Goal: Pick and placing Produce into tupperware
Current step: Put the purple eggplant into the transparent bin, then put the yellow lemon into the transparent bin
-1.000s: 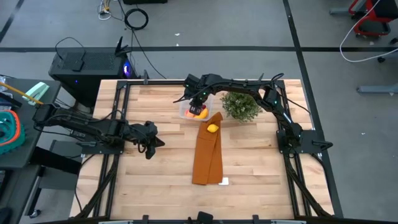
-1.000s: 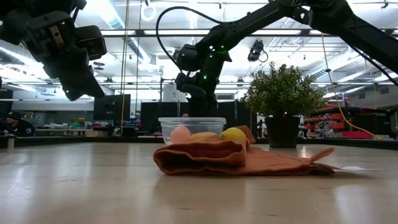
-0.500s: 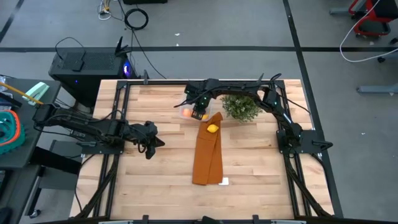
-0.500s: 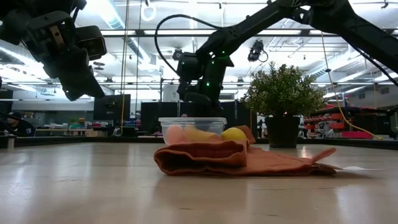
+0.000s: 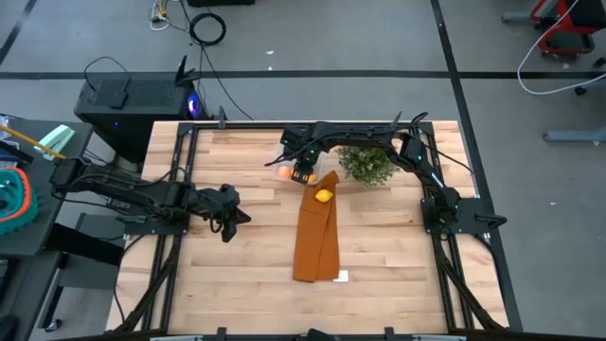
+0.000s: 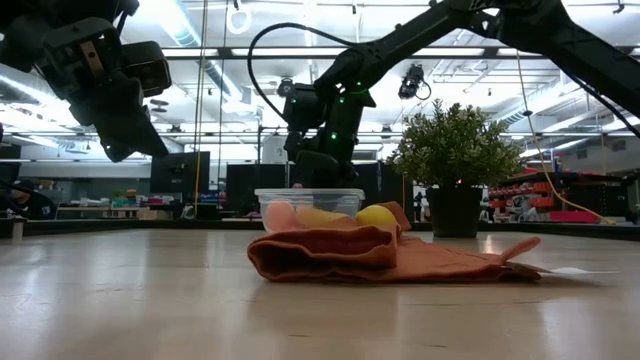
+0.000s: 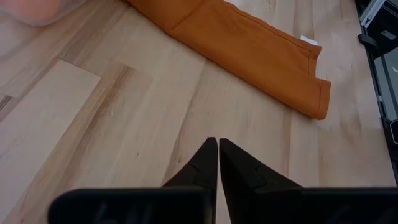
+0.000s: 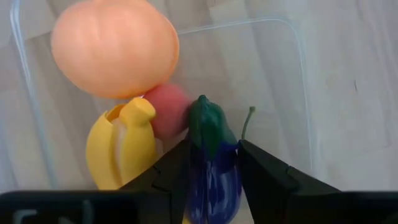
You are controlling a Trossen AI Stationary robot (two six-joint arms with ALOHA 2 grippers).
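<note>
Part open around the eggplant (image 8: 212, 168) inside the tupperware (image 8: 298, 93) walls, the right pincer (image 8: 211, 171); left pincer (image 7: 217, 163) clenched

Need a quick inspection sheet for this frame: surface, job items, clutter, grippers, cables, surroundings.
Surface: light wooden table top in a black frame.
Job's things: clear plastic box holds a peach-orange round fruit, a half-peeled yellow banana and a small red piece; a yellow lemon lies on the cloth.
Clutter: long orange-brown cloth; green bushy potted plant.
Grippers: right gripper over the box, part open around a dark purple eggplant with green cap; left gripper shut, empty, at the table's left.
Cables: black loops on the floor.
Surroundings: grey floor, lab room.
</note>
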